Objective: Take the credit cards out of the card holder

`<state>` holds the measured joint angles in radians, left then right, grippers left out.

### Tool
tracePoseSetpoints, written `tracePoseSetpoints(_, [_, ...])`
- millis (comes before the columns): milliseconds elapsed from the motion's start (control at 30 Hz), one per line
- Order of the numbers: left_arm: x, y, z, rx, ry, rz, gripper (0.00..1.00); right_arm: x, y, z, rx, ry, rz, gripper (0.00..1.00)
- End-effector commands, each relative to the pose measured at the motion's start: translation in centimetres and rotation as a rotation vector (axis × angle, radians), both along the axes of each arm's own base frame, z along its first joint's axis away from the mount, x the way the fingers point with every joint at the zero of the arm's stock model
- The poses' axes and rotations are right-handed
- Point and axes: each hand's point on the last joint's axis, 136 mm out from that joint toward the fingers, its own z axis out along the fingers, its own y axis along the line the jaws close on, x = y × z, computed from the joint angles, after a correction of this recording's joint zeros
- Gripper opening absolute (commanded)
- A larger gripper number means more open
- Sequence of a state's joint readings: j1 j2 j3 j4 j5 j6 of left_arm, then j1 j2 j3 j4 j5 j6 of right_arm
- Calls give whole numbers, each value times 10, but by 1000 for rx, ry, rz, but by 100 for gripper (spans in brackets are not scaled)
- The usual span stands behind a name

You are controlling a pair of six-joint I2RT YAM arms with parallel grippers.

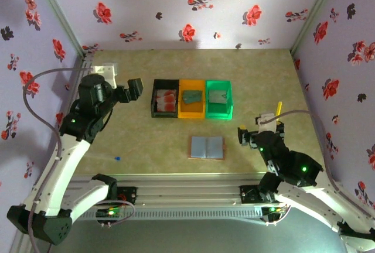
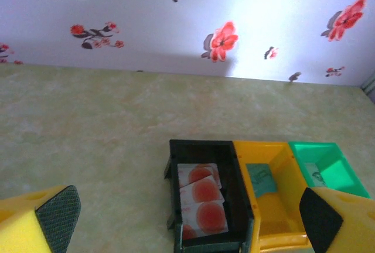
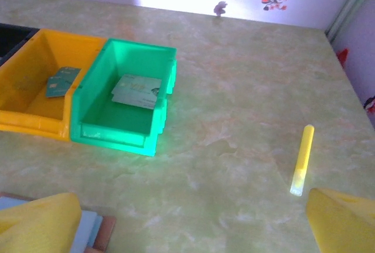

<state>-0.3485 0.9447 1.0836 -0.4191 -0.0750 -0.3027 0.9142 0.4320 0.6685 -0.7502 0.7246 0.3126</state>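
Marbled table (image 1: 146,142), left gripper (image 1: 136,87) raised, jaws wide

Glossy plast. bins (image 1: 192,115), matt tbl (image 1: 146,142), smooth cards (image 2: 202,203)

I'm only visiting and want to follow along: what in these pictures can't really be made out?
- Card holder: the top view is too small to tell whether any card is left inside; the right wrist view's bottom edge cuts it off.
- Credit cards in the black bin, left wrist view: they overlap and the near wall hides the lowest, so no sure count.
- Blue speck, top view: too small to name.
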Motion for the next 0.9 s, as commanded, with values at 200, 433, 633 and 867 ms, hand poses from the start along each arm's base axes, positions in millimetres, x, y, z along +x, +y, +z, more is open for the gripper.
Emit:
tracePoseSetpoints(200, [-18, 30, -58, 52, 104, 130, 100, 15, -15, 12, -25, -193, -104, 99])
tracePoseSetpoints(433, [-24, 41, -90, 111, 156, 170, 100, 35, -16, -1, -135, -256, -193, 99])
tracePoseSetpoints(633, [-24, 48, -117, 150, 180, 200, 100, 59, -29, -19, -112, -252, -332, 99])
tracePoseSetpoints(867, [-25, 56, -145, 181, 202, 238, 100, 88, -49, -36, -98, -270, -411, 99])
